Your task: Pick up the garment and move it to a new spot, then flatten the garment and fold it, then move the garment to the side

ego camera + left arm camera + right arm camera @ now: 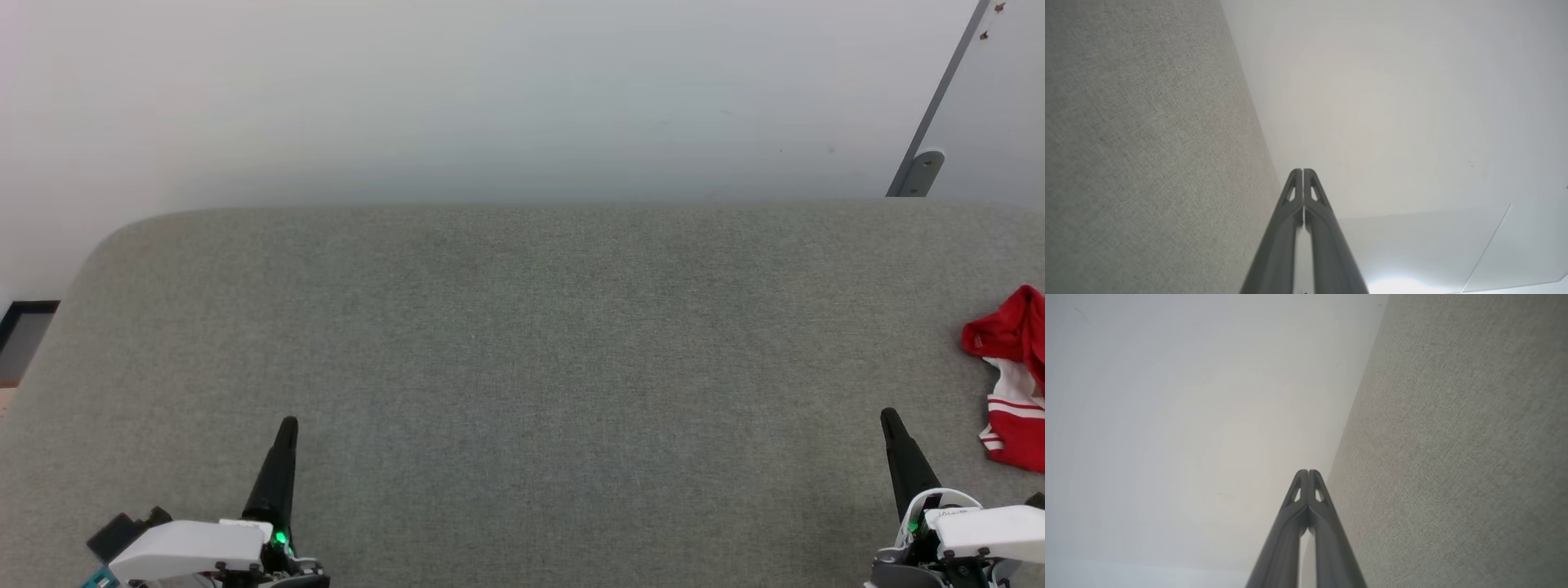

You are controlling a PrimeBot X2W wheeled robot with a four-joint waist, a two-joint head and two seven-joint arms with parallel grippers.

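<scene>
My garment [1015, 371] is cut off by the right edge of the head view. All I get is a crumpled red lump with a white striped bit, and no lettering I can read. It sits on the grey fabric worktop [522, 327], just right of my right hand [889, 416], not touching it. That hand and my left hand [287, 425], lower left, both have their fingers pressed together, holding nothing. Pale wall [490, 98] behind, grey metal bracket [918, 171] upper right, and some dark framed thing [24, 331] at the left edge I can't make out.
</scene>
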